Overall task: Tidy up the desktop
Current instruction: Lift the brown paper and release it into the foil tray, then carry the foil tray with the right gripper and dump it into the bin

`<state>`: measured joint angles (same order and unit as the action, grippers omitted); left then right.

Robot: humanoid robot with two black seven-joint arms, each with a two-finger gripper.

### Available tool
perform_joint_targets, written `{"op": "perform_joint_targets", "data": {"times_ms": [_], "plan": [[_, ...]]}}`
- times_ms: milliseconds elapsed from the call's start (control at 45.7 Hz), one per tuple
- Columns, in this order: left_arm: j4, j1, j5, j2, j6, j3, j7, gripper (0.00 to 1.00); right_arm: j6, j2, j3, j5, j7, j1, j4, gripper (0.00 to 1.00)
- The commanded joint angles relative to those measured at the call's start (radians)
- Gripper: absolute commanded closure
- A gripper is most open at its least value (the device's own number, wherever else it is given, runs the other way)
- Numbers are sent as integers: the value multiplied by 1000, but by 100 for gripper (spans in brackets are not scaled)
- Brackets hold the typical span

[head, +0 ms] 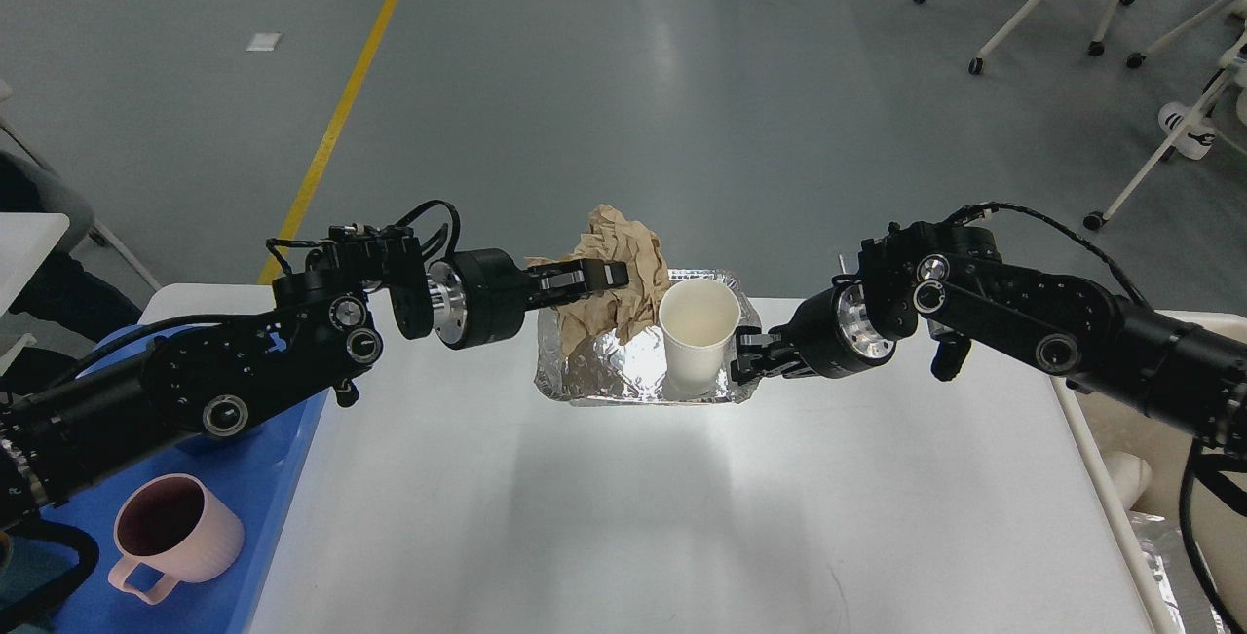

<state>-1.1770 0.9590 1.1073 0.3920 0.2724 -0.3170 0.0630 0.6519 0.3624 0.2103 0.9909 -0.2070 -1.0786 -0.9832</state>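
White desktop point(623, 517), one foil tray point(594, 371), one paper cup point(697, 337)

One foil tray point(623, 371), one white paper cup point(698, 336), one crumpled brown paper point(619, 274), one pink mug point(175, 535), one blue tray point(244, 478).

The desktop point(623, 517) fills the lower middle of the frame, white and smooth with rounded far corners. A foil tray point(623, 371) is held above it by my right gripper near the far edge, at frame centre, holding a white paper cup point(698, 334) upright on its right side, while my left gripper holds crumpled brown paper point(619, 274) over its left. A blue tray point(255, 527) lies along the desktop's left edge, lower left of the frame, carrying a pink mug point(173, 537).
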Motion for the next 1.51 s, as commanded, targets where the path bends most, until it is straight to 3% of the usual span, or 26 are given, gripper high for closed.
{"op": "perform_joint_targets", "data": {"times_ms": [0, 66, 109, 262, 350, 612, 809, 1159, 1487], "plan": [[34, -5, 0, -30, -1, 25, 0, 81, 0, 4, 1, 0, 0, 2, -2, 100], [39, -8, 5, -42, 4, 35, 0, 49, 0, 12, 4, 0, 0, 2, -3, 100], [39, -10, 6, -45, 8, 42, 0, 35, 0, 12, 9, 0, 0, 2, -3, 100], [39, 0, 5, -32, 10, 52, 0, 11, 0, 13, 12, -2, 0, 5, -6, 100], [34, 3, 3, -24, 13, 42, 1, 4, 0, 13, 18, -2, 0, 9, -6, 100], [22, 12, -12, 30, 25, -2, 0, 3, -5, 16, 44, -3, 0, 14, -3, 100], [20, -26, -113, 87, 27, -203, 1, 3, -5, 43, 110, -3, 0, 51, -5, 100], [33, -330, -723, 107, -22, -709, -2, 3, -18, 147, 356, -3, 0, 206, -23, 100], [66, -523, -917, -76, -45, -1016, 3, 3, -107, 418, 649, -90, 1, 462, -35, 100]]}}
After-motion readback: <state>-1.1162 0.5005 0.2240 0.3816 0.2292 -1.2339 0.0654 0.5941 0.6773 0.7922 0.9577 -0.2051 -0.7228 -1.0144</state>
